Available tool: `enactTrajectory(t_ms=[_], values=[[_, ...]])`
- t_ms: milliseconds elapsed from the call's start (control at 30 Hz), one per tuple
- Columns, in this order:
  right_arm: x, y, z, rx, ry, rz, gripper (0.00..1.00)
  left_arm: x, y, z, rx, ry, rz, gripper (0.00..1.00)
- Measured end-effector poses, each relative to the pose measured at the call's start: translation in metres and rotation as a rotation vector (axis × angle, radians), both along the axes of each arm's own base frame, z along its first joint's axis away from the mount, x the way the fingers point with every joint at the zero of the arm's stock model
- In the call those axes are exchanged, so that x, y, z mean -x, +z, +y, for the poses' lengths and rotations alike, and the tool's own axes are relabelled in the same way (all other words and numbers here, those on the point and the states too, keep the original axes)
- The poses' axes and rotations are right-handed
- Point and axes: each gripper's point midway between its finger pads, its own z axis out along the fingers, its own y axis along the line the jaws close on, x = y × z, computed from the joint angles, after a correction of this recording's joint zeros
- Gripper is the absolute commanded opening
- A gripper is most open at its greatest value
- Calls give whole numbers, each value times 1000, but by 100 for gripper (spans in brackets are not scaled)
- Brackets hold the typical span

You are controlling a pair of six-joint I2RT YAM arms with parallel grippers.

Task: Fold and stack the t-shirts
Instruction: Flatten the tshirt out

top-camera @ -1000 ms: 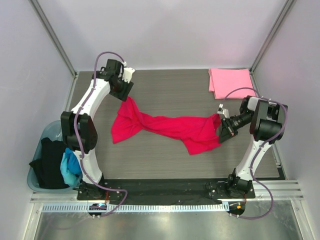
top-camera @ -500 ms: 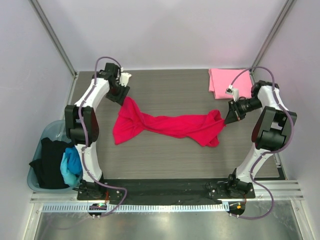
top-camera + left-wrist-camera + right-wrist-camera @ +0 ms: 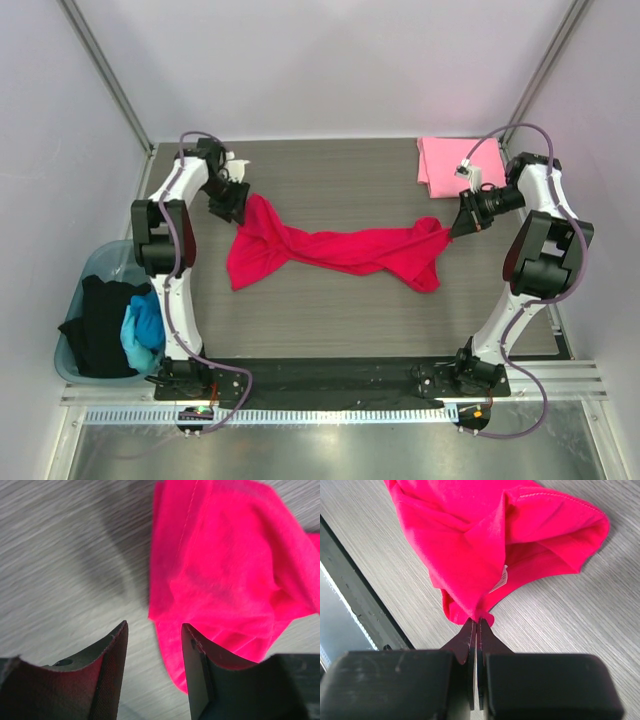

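The crimson red t-shirt [image 3: 340, 248] lies twisted and stretched across the middle of the table. My right gripper [image 3: 455, 228] is shut on its right end; in the right wrist view the jaws [image 3: 476, 622] pinch a small fold of the red cloth [image 3: 485, 540]. My left gripper [image 3: 232, 205] is at the shirt's upper left corner. In the left wrist view its fingers [image 3: 152, 627] stand open over the table, the red cloth's edge [image 3: 225, 570] lying by the right finger. A folded light pink t-shirt [image 3: 460, 165] lies at the far right corner.
A pale blue bin [image 3: 75, 300] stands off the table's left edge, holding a black t-shirt [image 3: 100, 320] and a bright blue t-shirt [image 3: 145, 330]. The black base rail [image 3: 330, 375] runs along the near edge. Walls close in on three sides.
My right gripper has drawn the shirt's right end up and to the right, pulling the cloth straighter. My left gripper has moved left and down to the shirt's upper left corner.
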Motion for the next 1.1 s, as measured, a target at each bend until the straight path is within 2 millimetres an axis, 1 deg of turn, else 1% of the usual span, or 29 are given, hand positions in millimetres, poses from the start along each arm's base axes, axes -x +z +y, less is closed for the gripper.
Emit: enactTrajectory(t_ms=[100, 300, 467, 700, 867, 967, 1000, 1033, 1067, 1100], values=[[-1, 0, 0, 0, -6, 3, 2, 0, -10, -7, 26, -7, 25, 47], [-1, 0, 0, -2, -14, 13, 2, -1, -23, -8, 33, -7, 58, 45], [-1, 0, 0, -4, -19, 19, 1, 0, -24, -7, 34, -5, 63, 44], [-1, -5, 1, -17, -31, 46, 2, 9, -22, -8, 55, -7, 100, 36], [-1, -7, 1, -20, -37, 58, 1, 12, -22, -9, 58, -8, 111, 35], [-1, -7, 2, -22, -38, 58, 1, 14, -24, -10, 63, -8, 120, 25], [-1, -7, 2, -23, -38, 58, 1, 15, -25, -10, 64, -9, 124, 18], [-1, -7, 2, -23, -38, 59, 2, 16, -26, -10, 64, -9, 127, 15], [-1, -7, 2, -23, -38, 59, 1, 17, -26, -10, 64, -8, 129, 9], [-1, -7, 2, -23, -38, 58, 1, 17, -26, -10, 65, -7, 130, 0]])
